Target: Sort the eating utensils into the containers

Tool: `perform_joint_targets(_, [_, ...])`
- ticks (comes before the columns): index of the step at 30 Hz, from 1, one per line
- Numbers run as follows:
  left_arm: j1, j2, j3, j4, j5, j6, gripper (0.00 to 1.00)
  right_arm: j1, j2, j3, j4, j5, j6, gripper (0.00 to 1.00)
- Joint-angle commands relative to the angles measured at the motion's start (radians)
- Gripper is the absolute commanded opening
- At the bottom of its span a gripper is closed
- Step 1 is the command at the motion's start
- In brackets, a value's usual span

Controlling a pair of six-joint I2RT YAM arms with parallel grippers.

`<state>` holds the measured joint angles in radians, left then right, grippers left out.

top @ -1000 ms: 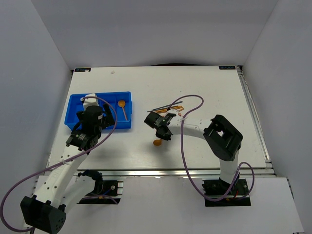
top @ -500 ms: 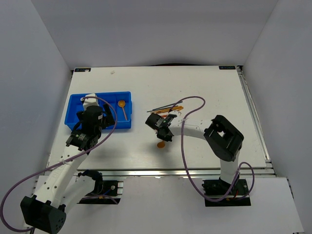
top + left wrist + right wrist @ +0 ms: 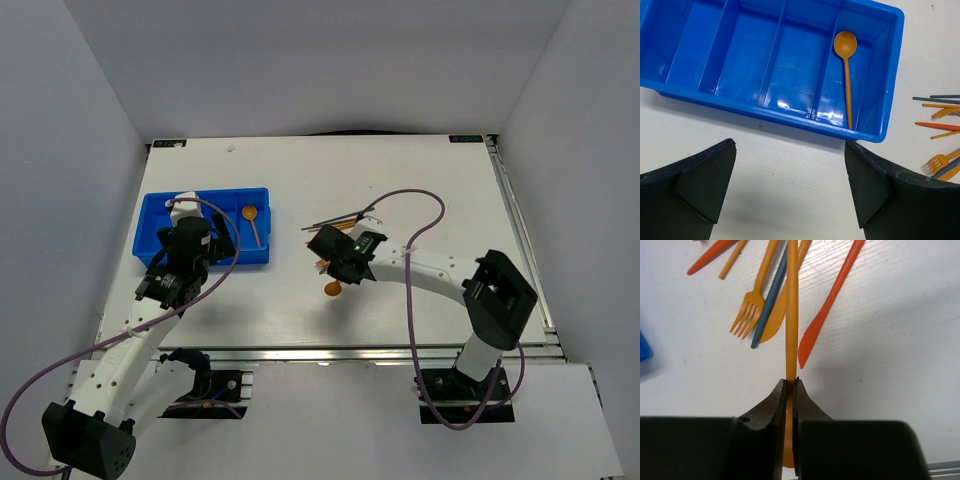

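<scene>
Right gripper: jaws closed down to a narrow slit, pinching the thin handle of an orange spoon. In the overhead view, the spoon's round bowl shows just below the gripper, near the centre of the frame. Beyond the fingertips, in the upper part of the right wrist view, loose utensils lie on the white table: an orange fork, a dark blue stick and a red knife, close together. Left gripper: jaws fully apart, holding nothing, positioned at the near long wall of the blue tray at the left of the overhead view. A second orange spoon lies in the tray's rightmost compartment, bowl toward the far wall.
</scene>
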<state>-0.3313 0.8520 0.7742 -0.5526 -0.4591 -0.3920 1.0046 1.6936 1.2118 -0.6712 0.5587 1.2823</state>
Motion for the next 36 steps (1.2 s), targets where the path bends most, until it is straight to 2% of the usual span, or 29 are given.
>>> perform_joint_targets(1, [-0.005, -0.007, 0.005, 0.007, -0.007, 0.005, 0.98, 0.017, -0.063, -0.038, 0.116, 0.032, -0.085, 0.0])
perform_joint_targets(3, [-0.005, -0.013, 0.011, 0.0, -0.048, -0.001, 0.98, 0.029, -0.089, -0.076, 0.325, -0.064, -0.248, 0.0])
perform_joint_targets(4, [-0.005, -0.025, 0.014, -0.009, -0.068, -0.011, 0.98, 0.031, -0.1, -0.107, 0.523, -0.115, -0.376, 0.0])
perform_joint_targets(6, [-0.005, -0.042, 0.016, -0.016, -0.104, -0.022, 0.98, 0.031, -0.08, -0.075, 0.597, -0.193, -0.44, 0.0])
perform_joint_targets(7, [-0.005, -0.063, 0.02, -0.026, -0.137, -0.034, 0.98, 0.031, -0.031, 0.007, 0.625, -0.229, -0.486, 0.0])
perform_joint_targets(12, [-0.005, -0.142, 0.013, -0.033, -0.207, -0.054, 0.98, 0.032, 0.164, 0.346, 0.593, -0.316, -0.697, 0.0])
perform_joint_targets(17, [-0.005, -0.139, 0.008, -0.03, -0.213, -0.054, 0.98, 0.029, 0.406, 0.714, 0.509, -0.322, -0.81, 0.0])
perform_joint_targets(21, [-0.005, -0.091, 0.02, -0.041, -0.22, -0.056, 0.98, 0.022, 0.547, 0.86, 0.519, -0.298, -0.862, 0.0])
perform_joint_targets(25, [-0.005, -0.108, 0.017, -0.046, -0.228, -0.061, 0.98, 0.0, 0.593, 0.879, 0.561, -0.304, -0.914, 0.0])
perform_joint_targets(29, [-0.005, -0.134, 0.01, -0.033, -0.21, -0.054, 0.98, -0.012, 0.598, 0.827, 0.628, -0.332, -0.922, 0.0])
perform_joint_targets(36, [-0.005, -0.119, 0.011, -0.03, -0.194, -0.05, 0.98, -0.024, 0.615, 0.809, 0.619, -0.29, -0.92, 0.0])
